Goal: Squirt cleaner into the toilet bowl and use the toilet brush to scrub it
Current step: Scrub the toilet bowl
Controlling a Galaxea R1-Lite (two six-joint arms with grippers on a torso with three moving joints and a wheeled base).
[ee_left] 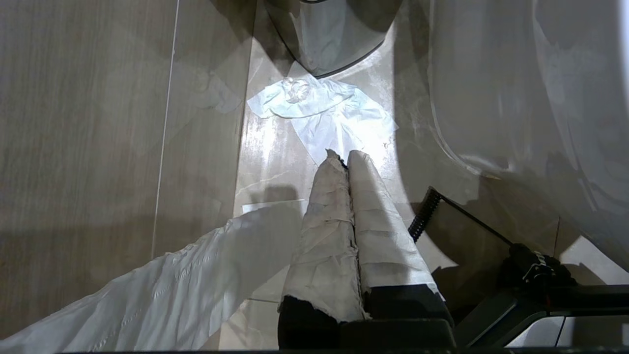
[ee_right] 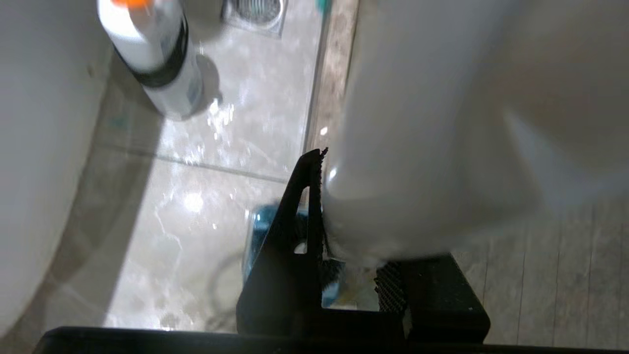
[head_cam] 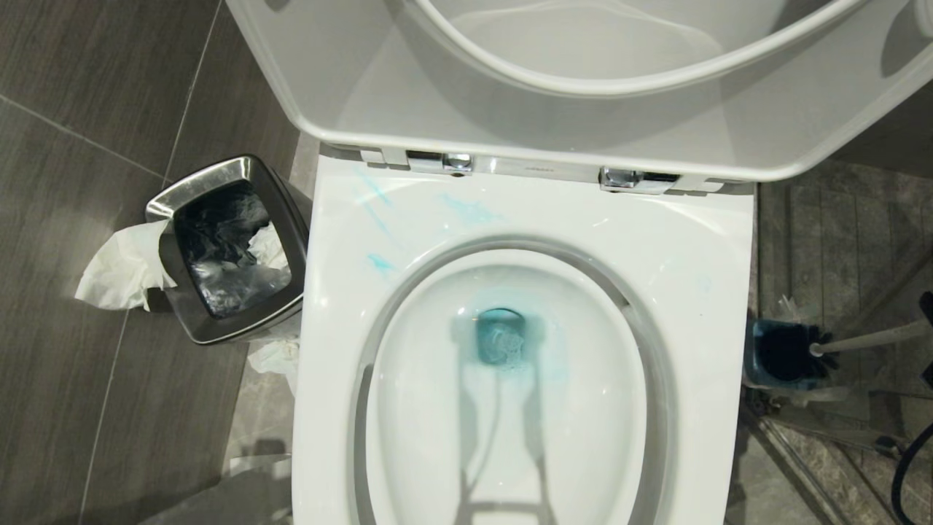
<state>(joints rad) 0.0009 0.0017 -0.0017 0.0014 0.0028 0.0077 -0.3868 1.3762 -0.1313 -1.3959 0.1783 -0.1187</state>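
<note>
The white toilet bowl (head_cam: 678,277) stands open with its lid up. Teal cleaner (head_cam: 500,344) tints the water at the drain, and pale smears mark the back left of the rim. To the right of the toilet, the toilet brush (head_cam: 867,337) has its black bristle head in the blue holder cup (head_cam: 758,354), and the white handle slants out to the right. In the right wrist view my right gripper (ee_right: 351,206) is shut on the rounded end of the brush handle (ee_right: 432,147). My left gripper (ee_left: 340,156), its fingers wrapped in paper, hangs shut and empty over the floor left of the toilet.
A square steel waste bin (head_cam: 168,204) with a dark liner stands left of the toilet, with tissue draped over its side and a piece of tissue (ee_left: 324,113) on the floor. A white bottle (ee_right: 162,64) with an orange cap stands near a floor drain (ee_right: 255,12).
</note>
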